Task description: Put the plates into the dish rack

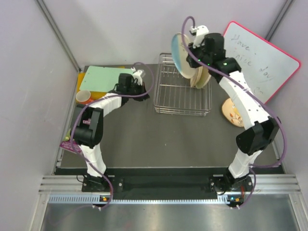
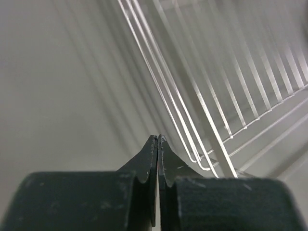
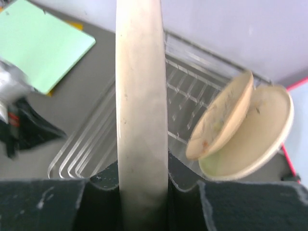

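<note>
Your right gripper (image 3: 142, 179) clamps the blue plate (image 3: 139, 96) on edge, above the far side of the dish rack (image 1: 180, 98). Two plates (image 1: 199, 77) lean at the rack's far right. Your left gripper (image 2: 158, 140) is closed and empty beside the rack's left edge.

Whiteboard (image 1: 267, 57): you can read the handwritten word "Dave" on its top line.
Lower lines: you can make out what looks like "nice" and "day"; the right arm (image 1: 240, 91) hides the rest.
</note>
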Robot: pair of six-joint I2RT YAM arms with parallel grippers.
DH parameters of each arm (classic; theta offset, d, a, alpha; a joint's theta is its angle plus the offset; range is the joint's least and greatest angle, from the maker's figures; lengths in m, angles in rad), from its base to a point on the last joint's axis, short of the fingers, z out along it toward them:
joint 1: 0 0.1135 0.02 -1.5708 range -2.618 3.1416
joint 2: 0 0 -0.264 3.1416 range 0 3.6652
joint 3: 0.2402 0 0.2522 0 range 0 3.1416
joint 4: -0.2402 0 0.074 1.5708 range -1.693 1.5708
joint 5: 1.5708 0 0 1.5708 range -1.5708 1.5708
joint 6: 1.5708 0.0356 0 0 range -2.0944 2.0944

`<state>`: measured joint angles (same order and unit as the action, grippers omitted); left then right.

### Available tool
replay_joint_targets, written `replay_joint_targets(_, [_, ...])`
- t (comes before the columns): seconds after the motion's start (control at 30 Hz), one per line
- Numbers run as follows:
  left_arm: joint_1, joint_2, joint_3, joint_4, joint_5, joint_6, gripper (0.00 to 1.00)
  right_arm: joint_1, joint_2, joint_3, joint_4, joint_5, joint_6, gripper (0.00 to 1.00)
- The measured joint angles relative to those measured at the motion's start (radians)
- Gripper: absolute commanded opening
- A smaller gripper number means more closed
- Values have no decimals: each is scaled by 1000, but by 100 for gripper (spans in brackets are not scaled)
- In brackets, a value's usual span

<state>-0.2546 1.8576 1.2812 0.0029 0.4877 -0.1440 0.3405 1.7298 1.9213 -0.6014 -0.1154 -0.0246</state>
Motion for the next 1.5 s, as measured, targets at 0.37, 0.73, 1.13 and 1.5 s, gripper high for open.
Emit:
replay_joint_targets(0.37, [-48, 115, 36, 60, -6, -63, 0, 161, 122, 96, 100, 332, -69, 0])
replay_joint_targets(0.73, [-163, 66, -92, 111, 24, -82, 0, 170, 138, 81, 137, 596, -151, 0])
replay_joint_targets(1.13, [-172, -61, -176, 107, 31, -103, 50, 182, 179, -23, 166, 689, -181, 0])
replay_joint_targets(1.5, [-126, -148, -215, 97, 12, -104, 53, 172, 190, -61, 167, 697, -182, 0])
